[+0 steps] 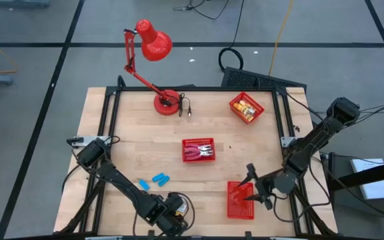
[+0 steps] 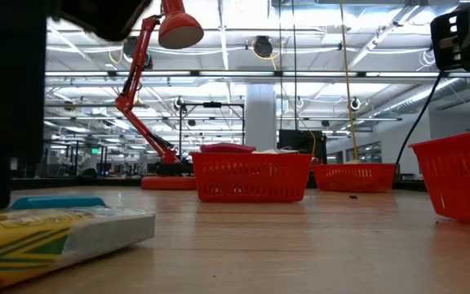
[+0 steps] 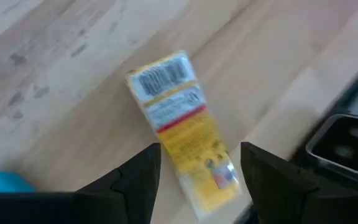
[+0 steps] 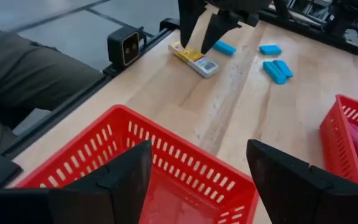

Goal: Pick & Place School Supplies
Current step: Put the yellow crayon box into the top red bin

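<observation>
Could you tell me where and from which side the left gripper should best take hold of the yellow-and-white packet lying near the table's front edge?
Across its narrow width, near mid-length, from straight above. The yellow-and-white packet lies flat on the table, long and slim, and the open left gripper already straddles it.

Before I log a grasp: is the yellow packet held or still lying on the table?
Lying flat on the table. The yellow packet sits between the left gripper's open fingers, untouched.
</observation>
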Robot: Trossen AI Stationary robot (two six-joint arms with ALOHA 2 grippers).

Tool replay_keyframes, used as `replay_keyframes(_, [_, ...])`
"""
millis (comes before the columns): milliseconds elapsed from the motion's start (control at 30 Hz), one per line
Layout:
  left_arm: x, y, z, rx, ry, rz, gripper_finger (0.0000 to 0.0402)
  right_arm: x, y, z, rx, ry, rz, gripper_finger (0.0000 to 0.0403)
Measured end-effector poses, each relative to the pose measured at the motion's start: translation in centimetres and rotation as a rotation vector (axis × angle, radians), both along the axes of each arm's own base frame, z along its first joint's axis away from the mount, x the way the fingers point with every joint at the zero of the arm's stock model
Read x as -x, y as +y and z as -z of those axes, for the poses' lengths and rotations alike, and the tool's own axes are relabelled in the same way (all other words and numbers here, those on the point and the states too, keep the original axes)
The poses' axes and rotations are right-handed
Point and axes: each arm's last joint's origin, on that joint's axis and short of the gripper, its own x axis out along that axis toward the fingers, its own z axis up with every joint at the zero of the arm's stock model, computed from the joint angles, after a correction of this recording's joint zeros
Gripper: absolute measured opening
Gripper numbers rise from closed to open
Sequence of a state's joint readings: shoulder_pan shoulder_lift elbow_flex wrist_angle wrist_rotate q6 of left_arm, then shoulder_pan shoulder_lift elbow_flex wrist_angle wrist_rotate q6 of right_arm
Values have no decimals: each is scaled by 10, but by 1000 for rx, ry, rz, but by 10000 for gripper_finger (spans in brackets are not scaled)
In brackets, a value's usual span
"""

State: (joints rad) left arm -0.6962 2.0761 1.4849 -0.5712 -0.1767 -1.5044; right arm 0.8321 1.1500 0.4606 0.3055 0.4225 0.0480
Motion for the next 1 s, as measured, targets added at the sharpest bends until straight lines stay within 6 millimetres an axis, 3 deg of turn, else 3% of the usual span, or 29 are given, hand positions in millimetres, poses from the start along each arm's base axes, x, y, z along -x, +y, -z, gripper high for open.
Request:
replay_keyframes(400, [-16,12,26,37,84,32,226,0,-1,1,8,7,31,254])
replay_keyframes(667, [-19,13,31,39,99,42,221,0,-2,2,4,8,73,254])
replay_keyframes(800, [-18,14,31,12,90,46,171,0,-3,2,7,6,88,254])
replay_keyframes(1000, [-22,10,31,-17,15,99,41,0,-3,2,-18,7,116,254])
